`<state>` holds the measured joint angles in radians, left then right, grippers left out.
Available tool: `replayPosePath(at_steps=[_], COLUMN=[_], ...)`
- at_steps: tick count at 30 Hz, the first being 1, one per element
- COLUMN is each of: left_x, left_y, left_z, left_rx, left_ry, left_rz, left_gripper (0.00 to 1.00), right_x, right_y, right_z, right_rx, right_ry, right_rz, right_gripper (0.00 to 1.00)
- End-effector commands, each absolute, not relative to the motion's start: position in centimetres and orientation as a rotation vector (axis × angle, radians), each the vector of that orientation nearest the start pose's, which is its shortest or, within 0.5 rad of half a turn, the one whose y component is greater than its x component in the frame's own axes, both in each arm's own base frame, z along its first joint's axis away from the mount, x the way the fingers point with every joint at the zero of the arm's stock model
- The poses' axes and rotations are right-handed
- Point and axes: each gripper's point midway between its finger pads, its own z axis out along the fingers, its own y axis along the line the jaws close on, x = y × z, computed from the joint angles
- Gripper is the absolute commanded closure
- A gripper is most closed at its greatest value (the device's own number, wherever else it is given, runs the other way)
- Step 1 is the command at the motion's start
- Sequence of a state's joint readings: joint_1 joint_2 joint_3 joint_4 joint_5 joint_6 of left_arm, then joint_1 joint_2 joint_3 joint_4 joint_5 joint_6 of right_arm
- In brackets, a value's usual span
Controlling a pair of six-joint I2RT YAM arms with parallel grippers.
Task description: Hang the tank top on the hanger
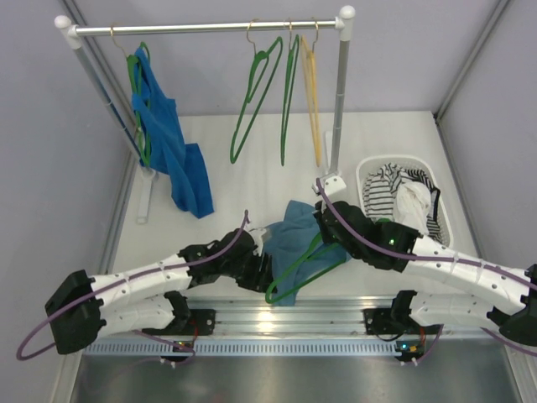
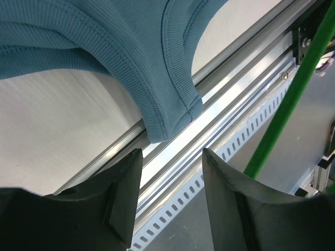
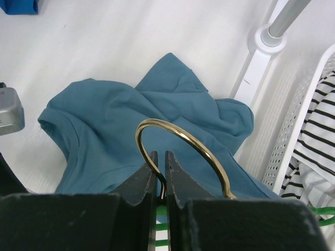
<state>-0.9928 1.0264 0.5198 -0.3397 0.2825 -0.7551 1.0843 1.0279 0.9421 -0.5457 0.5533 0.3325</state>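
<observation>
pinching the gold hook (image 3: 180,129) of the green hanger (image 2: 282,107) in the right gripper (image 3: 159,159), both fingers pressing together on the wire at the hook's base. laying that hanger's triangle across the tank top (image 3: 120,110), near the front edge of the white table (image 1: 243,176). bunching the teal tank top into a crumpled heap between the two wrists, near the foot of the clothes rack (image 1: 205,28) and close to the white basket (image 3: 293,120).

holding the left gripper (image 2: 171,159) with its fingers spread apart and nothing between them, above the aluminium rail (image 2: 241,83) running along the table's near edge. dangling a ribbed, stitched hem of the tank top just above that gap, seemingly touching neither pad, though not telling for certain from the wrist view. crossing the right side of that same view with one green bar of the hanger.

hanging farther back on the rack: a royal-blue garment (image 1: 168,134) at the left end, two bare green hangers (image 1: 256,94) and a yellow hanger (image 1: 314,109) toward the right end. filling the basket with striped black-and-white cloth (image 1: 382,191).
</observation>
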Motion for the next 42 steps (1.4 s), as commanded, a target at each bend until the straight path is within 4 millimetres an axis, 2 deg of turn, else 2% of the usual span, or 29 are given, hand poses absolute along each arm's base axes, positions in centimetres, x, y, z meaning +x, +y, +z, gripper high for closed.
replayPosePath(at_steps=[1,9,13,18,21,22,24,26,33,37,42], left_x=[7.8,8.5,8.6,9.0,9.4,9.6,9.7,10.1,11.5,13.4,14.2], left_y=[-27.5,-28.7,-28.6,-28.6,-28.6,-28.7,-28.6,-28.6,-27.2,-25.8,-24.6], left_z=[8.2,7.3,5.6,4.7,4.2,4.2,4.3,4.8,6.8,8.9,11.2], left_rx=[0.521,0.539,0.54,0.546,0.553,0.549,0.547,0.542,0.463,0.363,0.35], left_ry=[2.621,2.591,2.632,2.639,2.648,2.646,2.646,2.626,2.577,2.52,2.486], left_rz=[-1.123,-1.139,-1.097,-1.056,-1.024,-1.016,-1.007,-0.989,-0.978,-1.035,-1.082], left_gripper=[0.46,0.44,0.46,0.48,0.56,0.69,0.83,1.0,1.0,1.0,1.0], right_x=[21.3,21.6,21.8,22.1,22.2,22.2,22.4,22.6,23.4,23.8,24.3], right_y=[22.6,22.4,22.1,22.1,22.1,22.1,21.8,21.4,19.5,18.1,17.0], right_z=[22.3,22.3,22.4,22.3,22.4,22.3,22.3,22.5,22.7,22.8,23.3], right_rx=[-0.435,-0.406,-0.383,-0.372,-0.363,-0.359,-0.348,-0.324,-0.256,-0.197,-0.128], right_ry=[2.011,2.011,2.009,2.008,2.005,2.005,2.004,1.997,1.979,1.964,1.95], right_rz=[0.274,0.255,0.235,0.22,0.215,0.208,0.195,0.171,0.048,-0.032,-0.117], right_gripper=[1.0,1.0,1.0,1.0,1.0,1.0,1.0,1.0,1.0,1.0,1.0])
